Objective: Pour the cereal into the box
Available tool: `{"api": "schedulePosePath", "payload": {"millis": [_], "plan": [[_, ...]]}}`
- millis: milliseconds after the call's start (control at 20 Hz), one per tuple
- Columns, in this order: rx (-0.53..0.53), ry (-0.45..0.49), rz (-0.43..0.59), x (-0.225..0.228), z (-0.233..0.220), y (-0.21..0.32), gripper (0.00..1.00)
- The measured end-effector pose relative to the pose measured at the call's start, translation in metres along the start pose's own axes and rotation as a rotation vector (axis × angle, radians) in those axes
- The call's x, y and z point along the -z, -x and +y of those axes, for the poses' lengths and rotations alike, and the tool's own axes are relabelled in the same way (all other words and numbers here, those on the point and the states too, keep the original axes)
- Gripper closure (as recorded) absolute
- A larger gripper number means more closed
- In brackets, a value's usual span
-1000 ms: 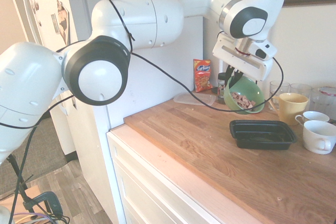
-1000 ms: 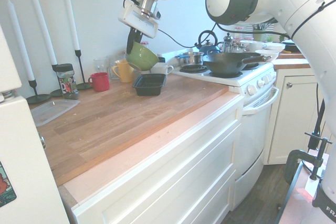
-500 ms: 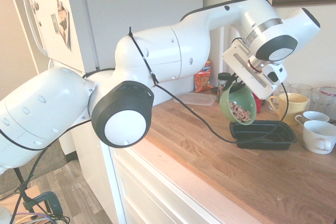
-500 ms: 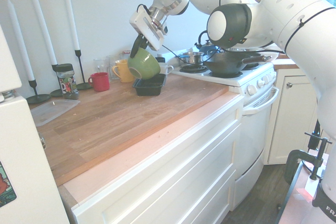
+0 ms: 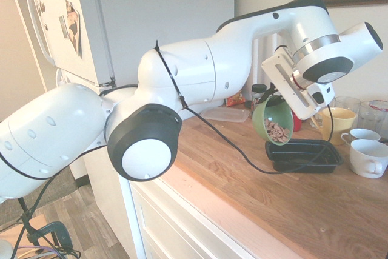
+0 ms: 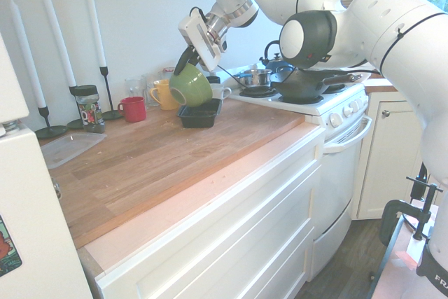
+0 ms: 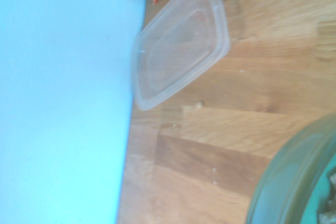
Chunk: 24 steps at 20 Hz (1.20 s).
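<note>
The tool [image 5: 268, 96] pinches the tilted green ceramic bowl's [image 5: 274, 121] rim; tan cereal flakes [image 5: 278, 131] sit inside, over the shallow black plastic tray [image 5: 303, 154].

White arm outstretched, gripper [image 6: 183, 61] clamped, angled downward.

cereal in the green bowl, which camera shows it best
The first exterior view: the tilted bowl opens toward it, showing the cereal above the black tray. The second exterior view shows only the bowl's outside. The wrist view catches a blurred bit at the rim.
</note>
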<state>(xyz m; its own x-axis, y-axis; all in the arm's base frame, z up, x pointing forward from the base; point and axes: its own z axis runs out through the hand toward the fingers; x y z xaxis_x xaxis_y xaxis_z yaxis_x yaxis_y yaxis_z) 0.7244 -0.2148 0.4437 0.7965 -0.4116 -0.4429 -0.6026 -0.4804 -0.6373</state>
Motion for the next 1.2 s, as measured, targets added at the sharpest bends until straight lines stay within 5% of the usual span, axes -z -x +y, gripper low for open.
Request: {"api": "schedulePosePath", "payload": {"millis": [1200], "plan": [[0.17, -0.259, -0.153, 0.019, 0.033, -0.007, 1.0]]}}
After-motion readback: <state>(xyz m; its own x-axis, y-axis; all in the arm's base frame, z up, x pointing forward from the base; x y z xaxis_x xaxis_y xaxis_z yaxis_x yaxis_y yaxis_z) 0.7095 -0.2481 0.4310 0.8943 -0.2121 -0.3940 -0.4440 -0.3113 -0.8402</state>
